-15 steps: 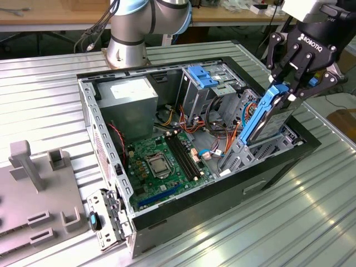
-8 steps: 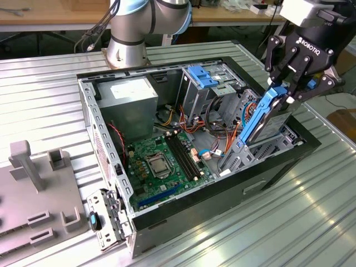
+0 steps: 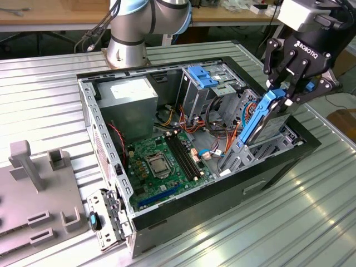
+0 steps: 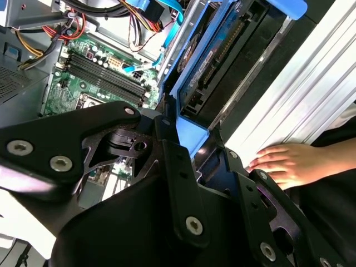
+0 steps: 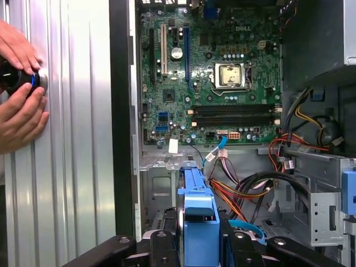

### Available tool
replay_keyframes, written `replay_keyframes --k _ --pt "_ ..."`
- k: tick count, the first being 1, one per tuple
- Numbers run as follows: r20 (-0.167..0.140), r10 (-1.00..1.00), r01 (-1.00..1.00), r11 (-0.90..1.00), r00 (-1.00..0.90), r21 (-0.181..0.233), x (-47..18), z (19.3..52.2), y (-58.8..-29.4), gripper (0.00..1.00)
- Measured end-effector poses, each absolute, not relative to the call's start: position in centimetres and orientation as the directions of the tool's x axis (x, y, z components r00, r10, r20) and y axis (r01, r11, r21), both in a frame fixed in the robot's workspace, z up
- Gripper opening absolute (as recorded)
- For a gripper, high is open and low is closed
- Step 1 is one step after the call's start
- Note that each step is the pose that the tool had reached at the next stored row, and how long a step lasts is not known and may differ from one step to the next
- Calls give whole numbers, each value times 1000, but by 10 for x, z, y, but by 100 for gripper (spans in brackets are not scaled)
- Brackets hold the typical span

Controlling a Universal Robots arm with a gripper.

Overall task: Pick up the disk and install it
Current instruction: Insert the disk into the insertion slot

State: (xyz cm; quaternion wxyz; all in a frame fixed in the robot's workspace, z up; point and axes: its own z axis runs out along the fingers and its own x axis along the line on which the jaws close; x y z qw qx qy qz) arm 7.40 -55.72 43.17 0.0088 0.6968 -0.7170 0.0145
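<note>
Gripper [image 3: 281, 92] is noted at the upper right of the exterior view, fingers drawn narrow and clamped on the blue bracket end of the disk [image 3: 258, 125]. The disk is held tilted, its upper end in the grip and its lower end down inside the open computer case [image 3: 167, 222], at the drive bay on the exterior view's right. The tilt is judged to be an insertion angle, with the lower edge led into the bay while the upper end is clear of the case wall. The disk is not seated flat, so the install is judged incomplete.

In both wrist views the bracket's end tab is seen pinched in the gripper [image 4: 192, 139] [image 5: 199, 245]. This presumably leaves the drive body free to slide.

The motherboard [image 3: 161, 158] lies on the case floor beside the bay. Cables [image 3: 214, 130] run close to the disk's inner side, and a snag risk is recorded.

A person's hand [image 4: 292, 164] rests on the ribbed table [image 3: 50, 83] beside the case in the second wrist view. In the first wrist view, two hands [image 5: 19, 119] are wrapped around a small dark object [image 5: 14, 78]; its purpose cannot be told.
</note>
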Motion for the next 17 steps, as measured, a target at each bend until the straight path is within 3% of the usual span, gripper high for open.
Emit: replay_keyframes --k 17 --pt "33 -999 -1000 28 -29 -9 74 397 -557 37"
